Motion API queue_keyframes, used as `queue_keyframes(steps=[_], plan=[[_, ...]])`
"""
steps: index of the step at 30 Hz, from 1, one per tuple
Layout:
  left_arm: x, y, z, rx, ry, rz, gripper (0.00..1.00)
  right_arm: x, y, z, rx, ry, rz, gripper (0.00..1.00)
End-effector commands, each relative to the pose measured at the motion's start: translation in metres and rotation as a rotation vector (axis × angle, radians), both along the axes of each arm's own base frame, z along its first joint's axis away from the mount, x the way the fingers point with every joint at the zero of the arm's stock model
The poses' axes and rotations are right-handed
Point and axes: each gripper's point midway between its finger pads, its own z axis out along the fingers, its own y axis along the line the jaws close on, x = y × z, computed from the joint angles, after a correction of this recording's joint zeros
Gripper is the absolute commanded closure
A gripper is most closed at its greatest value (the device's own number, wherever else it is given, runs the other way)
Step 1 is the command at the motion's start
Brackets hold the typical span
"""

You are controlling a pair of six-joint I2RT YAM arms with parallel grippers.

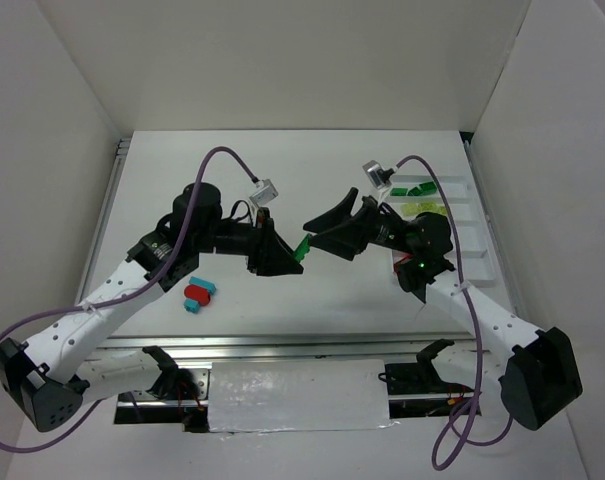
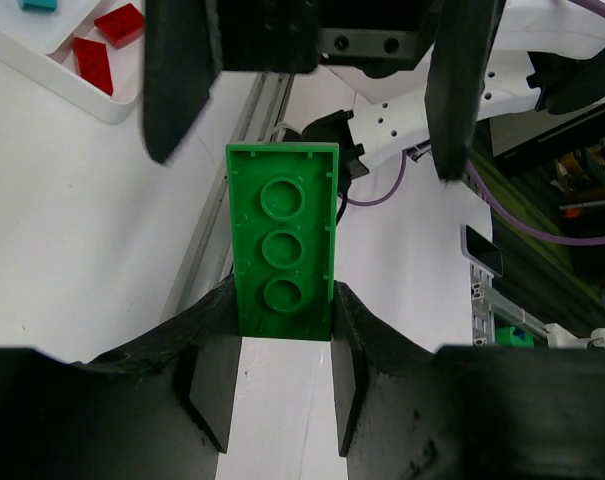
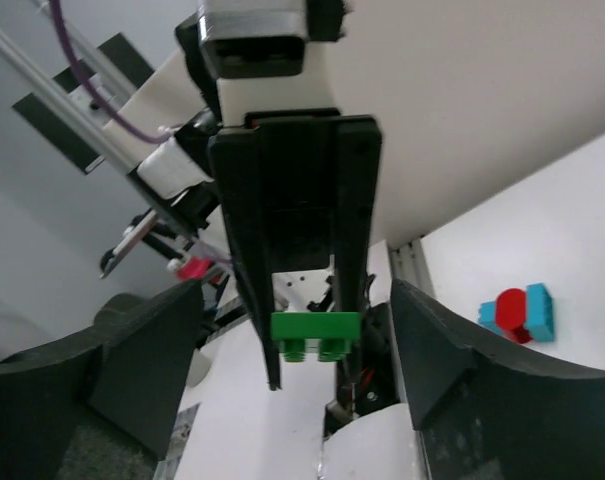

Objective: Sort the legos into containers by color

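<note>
Left jaws pinch green lego (image 2: 282,245) | right jaws wide (wrist views only)

1 green lego (image 2: 282,245) gripped midair, centre; red+cyan legos (image 1: 198,296) loose L; tray (image 1: 481,250) R.

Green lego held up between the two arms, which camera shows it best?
Left wrist view: the green lego fills the centre, its broad face toward the camera, its lower end pinched by the left end effector. The right wrist view shows only its end face; the top external view shows a small green sliver.
</note>
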Motion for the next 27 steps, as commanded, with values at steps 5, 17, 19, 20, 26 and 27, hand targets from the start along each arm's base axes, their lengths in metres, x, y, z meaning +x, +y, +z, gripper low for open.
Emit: queue_keyframes(steps=[5,17,19,20,26,27], plan=[[0.004,-0.002,0.026,-0.053,-0.069,0.003,1.0,-0.017,0.012,0.02,0.04,-0.079,0.064,0.3],[0.016,0.0,0.029,-0.023,-0.105,0.061,0.98,-0.011,0.017,0.012,0.014,-0.041,0.052,1.0],[0.017,0.0,0.028,-0.019,-0.105,0.064,0.74,-0.009,0.018,0.011,0.012,-0.044,0.044,1.0],[0.023,0.001,0.024,0.002,-0.102,0.098,0.29,-0.002,0.018,0.012,0.007,-0.056,0.015,1.0],[0.073,0.039,-0.012,0.264,-0.063,0.456,0.0,0.115,-0.029,-0.038,-0.185,0.224,-0.458,1.0],[0.075,0.054,-0.032,0.363,-0.027,0.51,0.01,0.137,-0.048,-0.039,-0.192,0.293,-0.56,1.0]])
